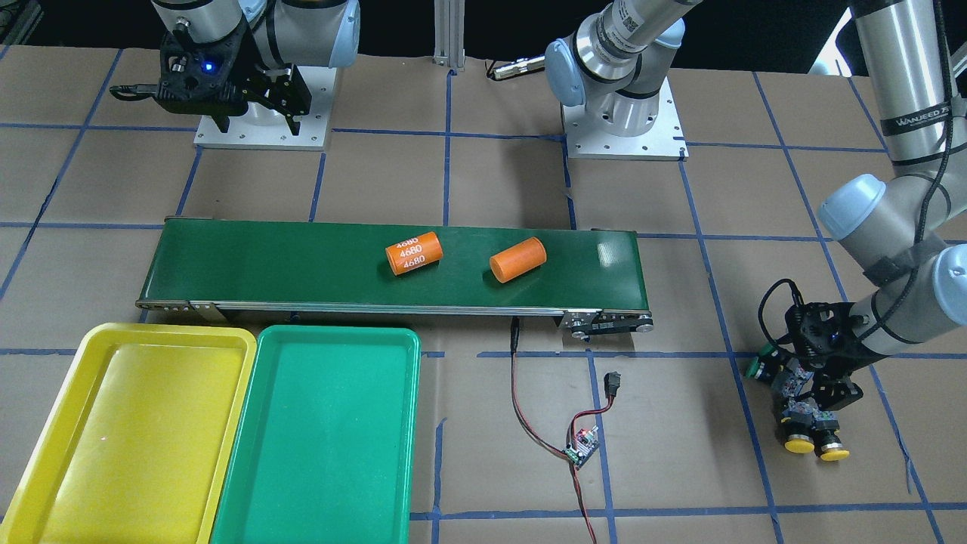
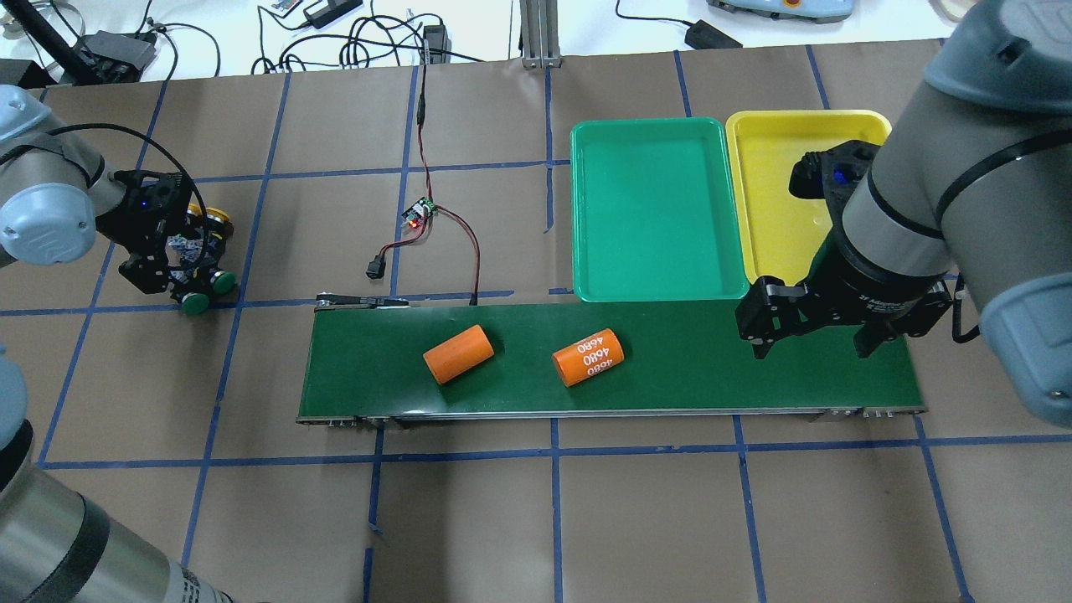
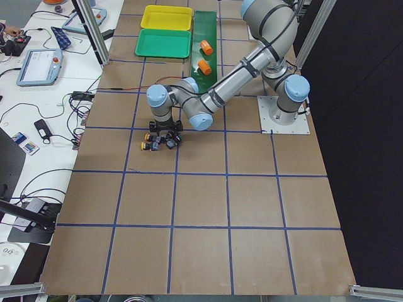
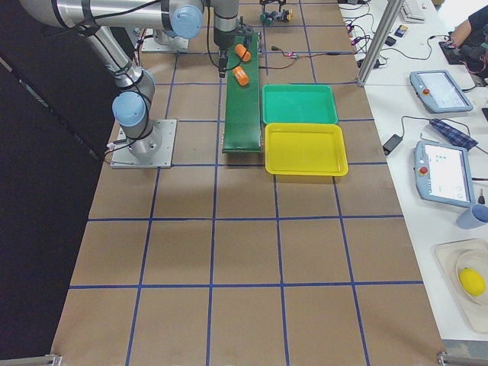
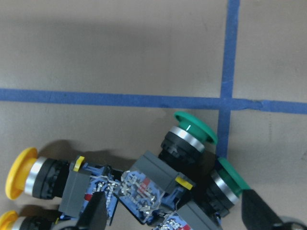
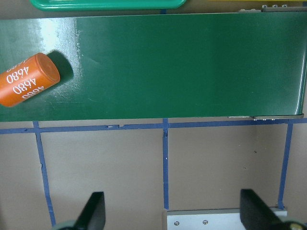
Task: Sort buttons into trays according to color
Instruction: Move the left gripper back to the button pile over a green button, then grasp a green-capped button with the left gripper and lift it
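Four buttons lie in a tight cluster on the brown table. Two green caps (image 5: 194, 128) (image 5: 232, 175) point one way and two yellow caps (image 5: 19, 172) (image 1: 834, 453) point the other. My left gripper (image 5: 177, 218) is open, low over the cluster, with a finger on each side of the grey bodies; it also shows in the overhead view (image 2: 167, 251). My right gripper (image 2: 808, 335) is open and empty above the conveyor's end near the trays. The yellow tray (image 1: 128, 431) and green tray (image 1: 325, 438) sit side by side, both empty.
A long dark-green conveyor belt (image 1: 302, 264) carries two orange cylinders, one printed "4680" (image 1: 413, 253) and one plain (image 1: 517, 259). A small circuit board with red and black wires (image 1: 582, 446) lies between the belt and the buttons.
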Available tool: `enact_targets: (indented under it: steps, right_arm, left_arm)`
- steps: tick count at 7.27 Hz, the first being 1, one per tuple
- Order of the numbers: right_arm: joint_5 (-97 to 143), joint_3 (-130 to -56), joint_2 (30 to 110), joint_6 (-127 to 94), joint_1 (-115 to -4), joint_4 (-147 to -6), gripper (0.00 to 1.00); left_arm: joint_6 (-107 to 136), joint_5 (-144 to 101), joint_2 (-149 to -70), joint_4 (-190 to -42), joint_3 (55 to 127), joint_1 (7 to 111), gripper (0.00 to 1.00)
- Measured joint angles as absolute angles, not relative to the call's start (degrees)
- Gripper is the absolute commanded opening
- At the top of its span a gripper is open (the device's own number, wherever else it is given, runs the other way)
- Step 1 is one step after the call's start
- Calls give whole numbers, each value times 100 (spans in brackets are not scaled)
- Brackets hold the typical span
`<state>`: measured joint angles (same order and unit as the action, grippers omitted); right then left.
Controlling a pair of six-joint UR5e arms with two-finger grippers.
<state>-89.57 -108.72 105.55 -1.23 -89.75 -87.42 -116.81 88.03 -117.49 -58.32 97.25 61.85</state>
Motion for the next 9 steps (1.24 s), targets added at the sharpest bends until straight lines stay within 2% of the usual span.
enact_targets:
  steps: [6, 9]
  right_arm:
    - [-8974, -10881, 10563, -119, -8976, -8743, 100]
    - [-8977, -10878, 10565, -119, -8975, -8737, 100]
  left_arm:
    - [-12091, 8810, -11811, -5407, 10030, 6226, 100]
    - [-11979, 8671, -11858, -5398, 10050, 6225, 90]
